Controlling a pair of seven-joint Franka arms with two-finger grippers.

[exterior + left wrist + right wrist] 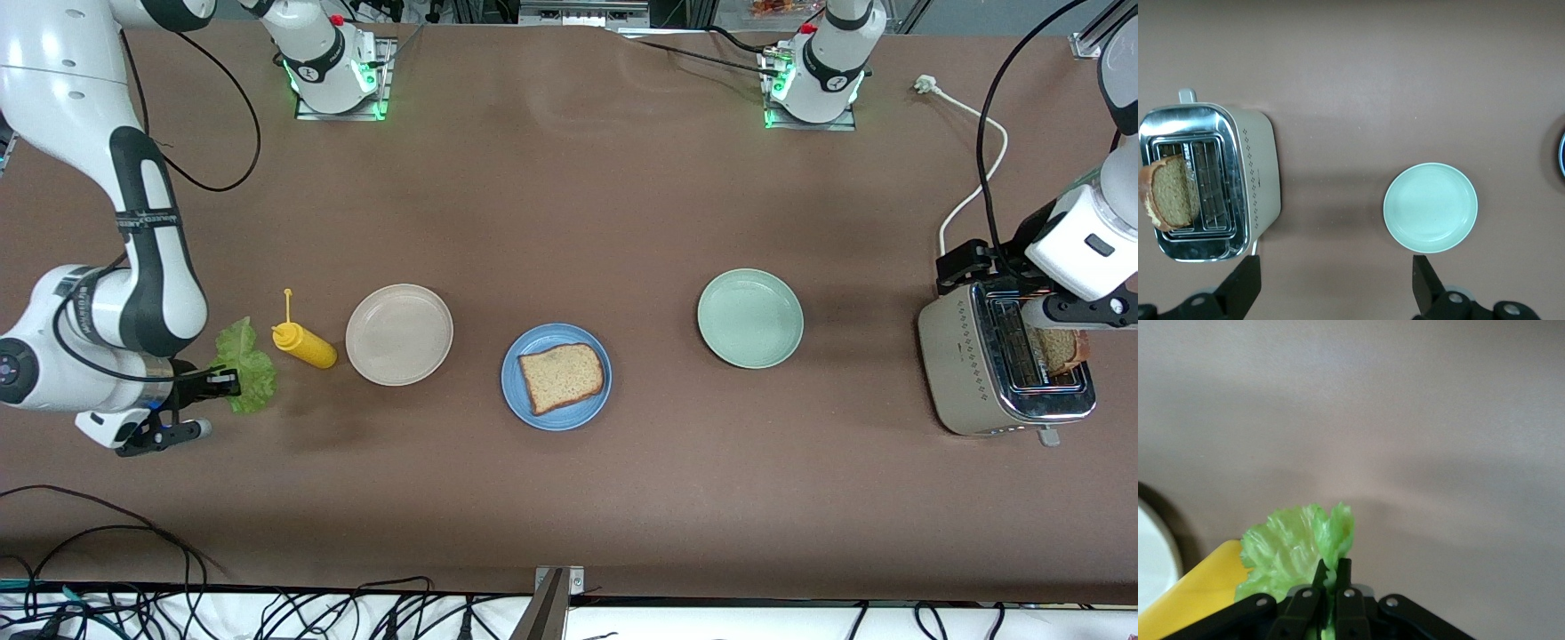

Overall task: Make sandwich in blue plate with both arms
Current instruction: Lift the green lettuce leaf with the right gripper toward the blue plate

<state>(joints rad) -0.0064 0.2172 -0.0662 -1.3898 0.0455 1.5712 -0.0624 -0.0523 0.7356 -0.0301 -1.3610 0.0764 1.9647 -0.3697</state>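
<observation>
The blue plate lies mid-table with one slice of brown bread on it. My right gripper is shut on a crinkled green lettuce leaf and holds it over the table beside the yellow bottle. In the right wrist view the gripper pinches the leaf. My left gripper is up beside the toaster. In the left wrist view it is wide open and empty. A second bread slice stands in a toaster slot.
A yellow squeeze bottle lies beside a beige plate, toward the right arm's end. A pale green plate sits between the blue plate and the toaster. The toaster's white cord runs toward the back of the table.
</observation>
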